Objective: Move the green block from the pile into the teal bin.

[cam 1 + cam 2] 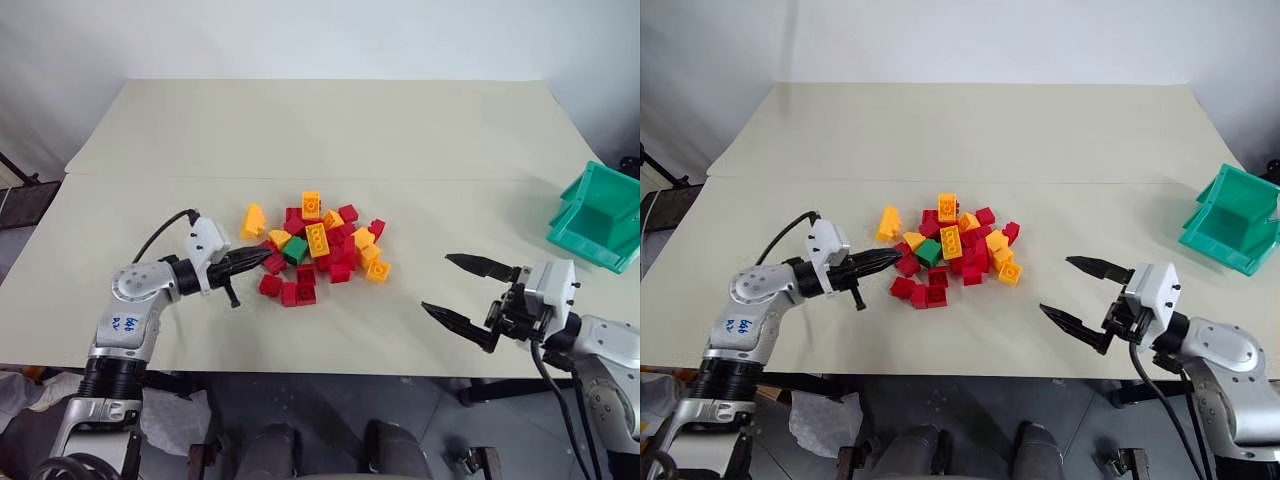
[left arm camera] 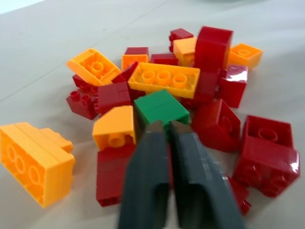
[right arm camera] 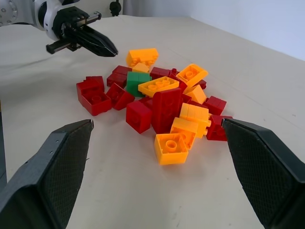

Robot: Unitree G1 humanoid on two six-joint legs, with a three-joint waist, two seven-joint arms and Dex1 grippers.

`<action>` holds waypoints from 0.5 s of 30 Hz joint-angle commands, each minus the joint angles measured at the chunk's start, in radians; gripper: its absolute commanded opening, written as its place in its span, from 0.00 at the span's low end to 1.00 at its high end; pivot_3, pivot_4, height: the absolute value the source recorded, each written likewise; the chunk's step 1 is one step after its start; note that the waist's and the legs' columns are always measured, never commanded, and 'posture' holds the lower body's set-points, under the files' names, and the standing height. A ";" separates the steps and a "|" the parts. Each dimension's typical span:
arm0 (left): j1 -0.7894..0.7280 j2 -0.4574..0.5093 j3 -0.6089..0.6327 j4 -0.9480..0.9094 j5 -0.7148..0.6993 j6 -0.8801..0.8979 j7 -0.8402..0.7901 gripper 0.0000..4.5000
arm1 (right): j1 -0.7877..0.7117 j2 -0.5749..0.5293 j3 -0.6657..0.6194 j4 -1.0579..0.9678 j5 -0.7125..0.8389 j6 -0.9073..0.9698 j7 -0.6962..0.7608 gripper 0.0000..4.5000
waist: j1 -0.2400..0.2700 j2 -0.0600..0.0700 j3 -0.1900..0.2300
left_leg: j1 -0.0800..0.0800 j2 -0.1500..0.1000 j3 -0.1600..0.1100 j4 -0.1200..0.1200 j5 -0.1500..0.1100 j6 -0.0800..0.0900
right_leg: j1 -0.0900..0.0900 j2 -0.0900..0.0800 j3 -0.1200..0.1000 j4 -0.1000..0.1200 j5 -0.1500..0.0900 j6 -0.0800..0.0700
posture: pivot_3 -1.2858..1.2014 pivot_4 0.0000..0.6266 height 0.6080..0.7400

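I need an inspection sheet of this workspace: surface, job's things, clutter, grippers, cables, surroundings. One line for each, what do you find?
Surface: pale table, a seam running across it.
Job's things: green block lies in the pile of red and orange-yellow bricks, at its side toward the left gripper; teal bin stands near the table's right edge, far from the pile.
Clutter: nothing seen apart from the pile's bricks.
Grippers: left gripper at the pile's edge, fingers nearly together, tips just short of the green block, holding nothing; right gripper wide open, holding nothing, between pile and bin.
Cables: black cable loops over the left wrist; another hangs under the right arm.
Surroundings: white wall behind.
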 commanded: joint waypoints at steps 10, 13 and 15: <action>0.028 -0.105 -0.082 -0.192 0.068 0.339 0.280 0.98 | -0.013 0.002 0.003 -0.009 0.007 -0.017 0.003 1.00 | 0.001 0.000 0.000 | 0.000 0.000 0.000 0.000 0.000 0.000 | 0.000 0.000 0.001 0.000 0.000 0.000 | 0.52 0.24 1.00; 0.010 -0.146 -0.098 -0.182 0.064 0.352 0.299 0.98 | -0.012 0.006 0.005 -0.012 0.007 -0.017 -0.004 1.00 | 0.001 0.000 0.000 | 0.001 0.000 0.000 0.000 0.000 0.000 | 0.000 0.000 0.002 0.000 0.000 0.000 | 0.52 0.24 1.00; -0.014 -0.168 -0.107 -0.149 0.088 0.363 0.337 0.98 | -0.009 0.009 0.008 -0.017 0.007 -0.017 -0.008 1.00 | 0.001 0.000 0.000 | 0.001 0.000 0.000 0.000 0.000 0.000 | 0.000 0.000 0.002 0.000 0.000 0.000 | 0.52 0.24 1.00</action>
